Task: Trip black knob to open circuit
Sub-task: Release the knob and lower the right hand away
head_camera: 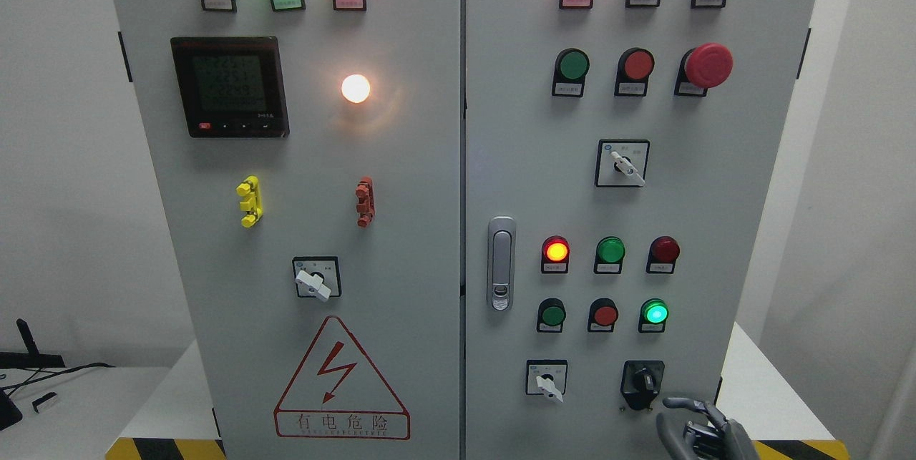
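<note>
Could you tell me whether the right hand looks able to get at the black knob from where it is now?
Probably yes. The right hand sits just below and slightly right of the black knob on the cabinet door, fingers relaxed and empty, and nothing lies between them.

You've only got one hand in view: the right hand (705, 428), coming up from the bottom edge, right of centre. Grey metal fingers w/ dark joints. Fingers are loosely curled, not clenched; the top finger (683, 403) arches out to the left, tip pointing left and a bit down. Another finger (664, 431) hangs lower on the left side, curving down. Palm/knuckle area sits lower right, partly cut off by the frame edge, so you can't see the wrist or forearm. Hand holds nothing and its fingertips aren't touching anything. Left arm & hand: nowhere in the shot.
</note>
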`<state>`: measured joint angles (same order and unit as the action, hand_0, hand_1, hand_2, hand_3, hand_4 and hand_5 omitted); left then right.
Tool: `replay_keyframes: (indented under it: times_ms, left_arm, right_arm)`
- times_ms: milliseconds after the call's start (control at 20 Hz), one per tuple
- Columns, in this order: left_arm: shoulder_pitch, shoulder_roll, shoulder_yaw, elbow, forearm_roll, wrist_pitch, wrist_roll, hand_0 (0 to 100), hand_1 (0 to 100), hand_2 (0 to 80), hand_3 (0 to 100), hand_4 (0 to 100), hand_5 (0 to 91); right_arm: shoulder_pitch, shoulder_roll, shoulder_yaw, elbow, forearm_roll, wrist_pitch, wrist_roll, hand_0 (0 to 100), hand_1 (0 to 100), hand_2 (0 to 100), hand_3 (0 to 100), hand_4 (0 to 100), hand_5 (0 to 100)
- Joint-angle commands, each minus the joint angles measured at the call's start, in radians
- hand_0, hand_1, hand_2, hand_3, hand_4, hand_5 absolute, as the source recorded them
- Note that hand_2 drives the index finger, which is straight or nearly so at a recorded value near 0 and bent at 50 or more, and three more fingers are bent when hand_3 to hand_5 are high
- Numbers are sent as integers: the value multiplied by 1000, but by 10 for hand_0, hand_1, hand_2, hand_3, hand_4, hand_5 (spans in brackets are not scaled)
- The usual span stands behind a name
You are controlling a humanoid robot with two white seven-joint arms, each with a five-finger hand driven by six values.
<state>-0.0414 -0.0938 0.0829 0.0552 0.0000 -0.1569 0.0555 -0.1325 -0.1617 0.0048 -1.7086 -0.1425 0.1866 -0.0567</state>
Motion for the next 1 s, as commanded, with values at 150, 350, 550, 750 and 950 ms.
replay_keyframes:
  times_ms: [150, 350, 550, 750, 950]
  left_arm:
    - [0, 0, 0, 0, -31, 0, 0, 120, 389, 0, 0, 0, 0]
    - [0, 0, 0, 0, -31, 0, 0, 120, 389, 0, 0, 0, 0]
    - [0, 0, 0, 0, -31, 0, 0, 120, 389, 0, 0, 0, 0]
    - [0, 0, 0, 0, -31, 0, 0, 120, 389, 0, 0, 0, 0]
    - [0, 0, 0, 0, -31, 0, 0, 120, 389, 0, 0, 0, 0]
  right_arm:
    - [45, 2, -32, -54, -11, -2, 1, 558, 607, 429, 1000, 1000, 916]
    - [115, 2, -78, -94, -12, -13, 15, 482, 514, 454, 1000, 975, 894]
    - [241, -4, -149, -225, -142, -3, 80, 379, 220, 436, 822, 780, 806]
    - [379, -71, -187, -322, -249, -15, 97, 79, 86, 298, 516, 471, 459]
    - [493, -79, -238, -361, -278, -61, 126, 0, 15, 197, 343, 285, 286]
